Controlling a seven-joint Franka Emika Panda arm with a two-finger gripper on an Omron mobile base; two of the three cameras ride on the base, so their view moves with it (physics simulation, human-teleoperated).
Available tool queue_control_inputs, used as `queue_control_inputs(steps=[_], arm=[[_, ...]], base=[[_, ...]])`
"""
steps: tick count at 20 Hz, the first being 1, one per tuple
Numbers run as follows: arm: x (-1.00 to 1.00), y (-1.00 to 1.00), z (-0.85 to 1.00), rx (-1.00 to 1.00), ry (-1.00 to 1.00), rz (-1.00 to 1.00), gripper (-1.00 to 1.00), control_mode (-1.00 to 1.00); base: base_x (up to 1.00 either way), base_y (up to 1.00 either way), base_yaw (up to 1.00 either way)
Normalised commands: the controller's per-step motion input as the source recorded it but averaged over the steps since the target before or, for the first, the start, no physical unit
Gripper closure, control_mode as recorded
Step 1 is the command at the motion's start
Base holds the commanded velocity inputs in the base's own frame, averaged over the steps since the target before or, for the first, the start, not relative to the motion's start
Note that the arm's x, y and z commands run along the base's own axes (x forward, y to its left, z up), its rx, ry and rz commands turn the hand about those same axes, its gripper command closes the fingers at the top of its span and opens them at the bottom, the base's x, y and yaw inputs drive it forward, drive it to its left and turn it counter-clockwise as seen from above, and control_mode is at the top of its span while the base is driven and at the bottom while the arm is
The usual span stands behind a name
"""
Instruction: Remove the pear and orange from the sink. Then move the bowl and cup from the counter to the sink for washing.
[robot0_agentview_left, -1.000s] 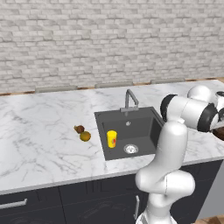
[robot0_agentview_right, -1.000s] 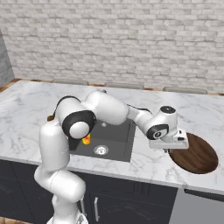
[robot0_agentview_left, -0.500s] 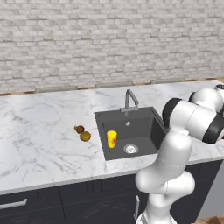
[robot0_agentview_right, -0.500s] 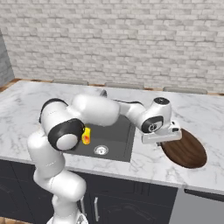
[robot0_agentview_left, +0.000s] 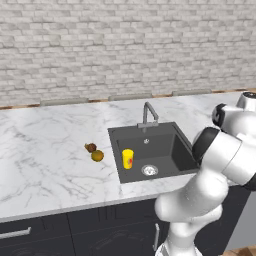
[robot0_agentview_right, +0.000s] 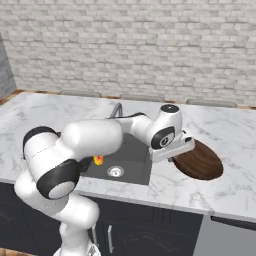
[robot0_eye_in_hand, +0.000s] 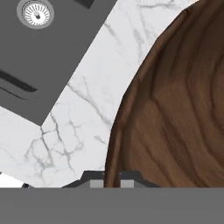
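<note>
**Bowl pinched by its rim, beside the sink — thin grip is the weak point**

Risks, as I judge them:
- Jaws (robot0_eye_in_hand: 112, 177) closed narrow on the near rim of the bowl (robot0_eye_in_hand: 175, 113), one finger either side of the wall. An edge grip on a wide, shallow dish: it can pivot or slip out once carried, and drop onto the marble table (robot0_agentview_left: 45, 150).
- The bowl is much wider than the cup (robot0_agentview_left: 128, 158), which stands upright on the sink (robot0_agentview_left: 165, 150) floor near the drain. Lowered carelessly, the bowl could knock the cup over or settle tilted on it.
- The faucet (robot0_agentview_left: 148, 114) stands at the back edge; a swing across could clip it.

Containers, left to right:
- Pear (robot0_agentview_left: 90, 147) and orange (robot0_agentview_left: 97, 156) lie on the table left of the basin, touching or nearly so, in no container.
- Sink: holds the yellow cup; no fruit seen in it.
- Cup: contents cannot be told.
- Bowl: on the table right of the sink in the right base view (robot0_agentview_right: 200, 161), appears empty; whether it is lifted off the surface I cannot tell.
</note>
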Motion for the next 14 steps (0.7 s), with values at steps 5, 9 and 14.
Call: queue_control_inputs(steps=[5, 9, 14], arm=[[-0.1, 0.44, 0.31, -0.05, 0.0, 0.26, 1.0, -1.0], [-0.06, 0.45, 0.28, -0.01, 0.0, 0.26, 1.0, -1.0], [-0.03, 0.41, 0.23, 0.0, 0.0, 0.25, 1.0, -1.0]], base=[[0.0, 0.0, 0.0], [0.0, 0.0, 0.0], [0.0, 0.0, 0.0]])
